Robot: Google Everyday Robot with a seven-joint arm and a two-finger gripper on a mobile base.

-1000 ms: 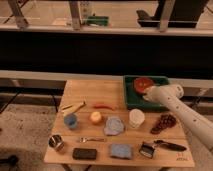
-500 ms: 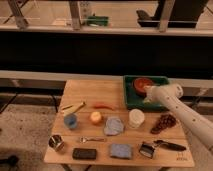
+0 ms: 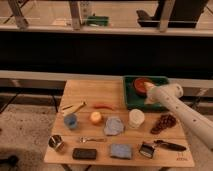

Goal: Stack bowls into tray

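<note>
- While I watch from the one camera view, the arm [image 3: 187, 115] reaches in from the right, its white forearm slanting up toward the green tray [image 3: 131, 97] at the back right of the wooden table [image 3: 95, 95].
- I place the gripper [image 3: 148, 93] over the tray, just beside the orange-red bowl [image 3: 141, 84]; it is spread open, not pinching anything.
- I see the orange-red bowl lying inside the tray, toward its back left part, partly covered by the arm.
- I cannot make out a second, maroon bowl anywhere.
- I see a white cylindrical container [image 3: 136, 118] standing just in front of the tray, with a dark bunch like grapes [image 3: 164, 122] to its right, below the forearm.
- Toward the middle I see a red chili [image 3: 103, 106], an orange ball [image 3: 95, 117] and a grey-blue crumpled cloth [image 3: 114, 126].
- On the left sit a small blue cup [image 3: 70, 121] and a yellowish banana-like item [image 3: 73, 107].
- Along the front edge I see a small tin [image 3: 56, 142], a flat black block [image 3: 84, 153], a blue sponge [image 3: 120, 150] and a dark tool [image 3: 169, 145].
</note>
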